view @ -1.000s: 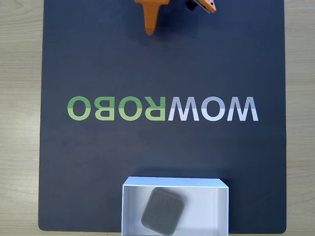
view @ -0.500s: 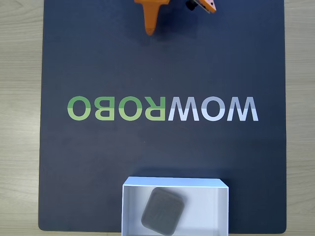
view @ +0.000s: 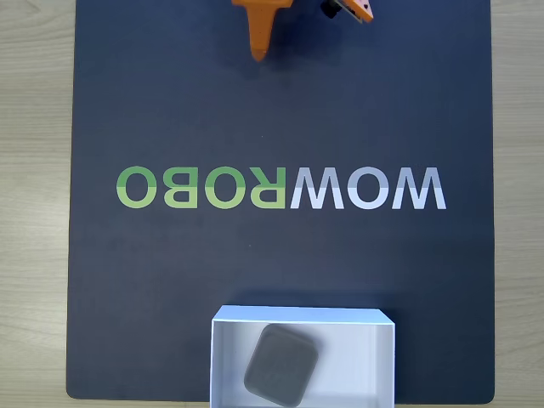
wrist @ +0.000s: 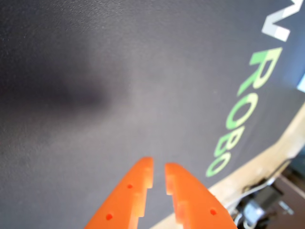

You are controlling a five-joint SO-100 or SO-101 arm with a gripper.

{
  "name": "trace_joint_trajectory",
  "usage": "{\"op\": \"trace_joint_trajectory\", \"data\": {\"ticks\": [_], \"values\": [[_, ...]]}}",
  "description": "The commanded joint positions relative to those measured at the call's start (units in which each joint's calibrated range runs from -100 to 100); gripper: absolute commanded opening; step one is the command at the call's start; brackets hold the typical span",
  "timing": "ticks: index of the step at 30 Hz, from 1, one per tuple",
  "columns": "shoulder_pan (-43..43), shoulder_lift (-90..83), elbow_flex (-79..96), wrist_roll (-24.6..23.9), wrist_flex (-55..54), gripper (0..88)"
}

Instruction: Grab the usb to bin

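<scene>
Pale wood-grain tabletop (view: 34,170) carries one dark mat (view: 280,110) printed with mirrored WOWROBO lettering (view: 280,188), green and pale grey, in the fixed view.

One usb (view: 282,365), a grey rounded square, lies flat and turned at an angle inside one white bin (view: 303,318) at the bottom edge of the fixed view. It sits left of the middle of the bin floor, up against the upper wall as far as can be seen.

One orange tool (view: 259,56) at the top edge of the fixed view, well apart from the bin, with the lettering between them. In the wrist view the tool (wrist: 158,164) has its two jaws nearly together, a narrow slit showing between the tips, nothing held. Bare mat lies under it, with the green ROBO letters (wrist: 238,114) off to the right of that view.
</scene>
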Motion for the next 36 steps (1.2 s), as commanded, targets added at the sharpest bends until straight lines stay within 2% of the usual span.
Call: {"op": "trace_joint_trajectory", "data": {"ticks": [1, 36], "values": [[0.35, -0.18, -0.27, 0.25, 0.7, 2.9], [0.35, -0.18, -0.27, 0.25, 0.7, 2.9]]}}
